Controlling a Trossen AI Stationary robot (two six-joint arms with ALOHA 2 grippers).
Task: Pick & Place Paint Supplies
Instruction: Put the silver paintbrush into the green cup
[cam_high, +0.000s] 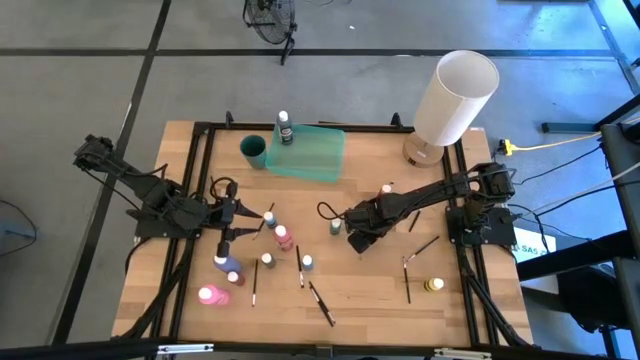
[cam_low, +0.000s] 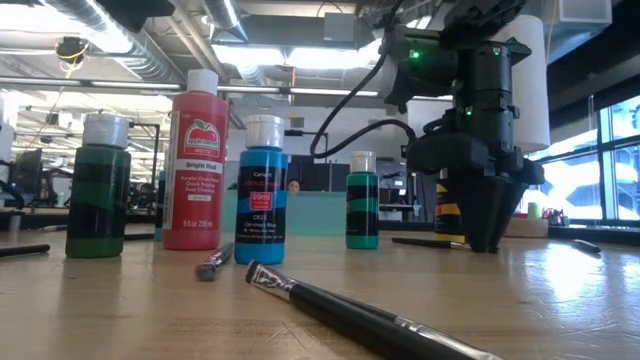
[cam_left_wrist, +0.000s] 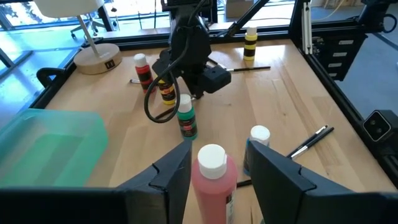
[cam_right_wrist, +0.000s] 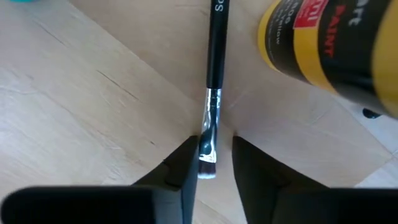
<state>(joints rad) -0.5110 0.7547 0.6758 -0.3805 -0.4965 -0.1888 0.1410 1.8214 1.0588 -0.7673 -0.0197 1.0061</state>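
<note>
By the see-through green tray (cam_high: 310, 152), the bench (cam_high: 380, 290) is light brown wood. The paint bottles have white caps: red (cam_low: 196, 160), blue (cam_low: 262, 190), green with black stripes (cam_low: 362, 200). The lamp (cam_high: 452, 100) is white.

- Green bottle (cam_low: 98, 186), red bottle (cam_low: 195, 162), blue bottle (cam_low: 262, 192) stand upright on tabletop (cam_low: 560, 300).
- Paintbrush (cam_low: 350, 314) lies nearest camera.
- Right tool (cam_low: 488, 225) points down at tabletop.
</note>
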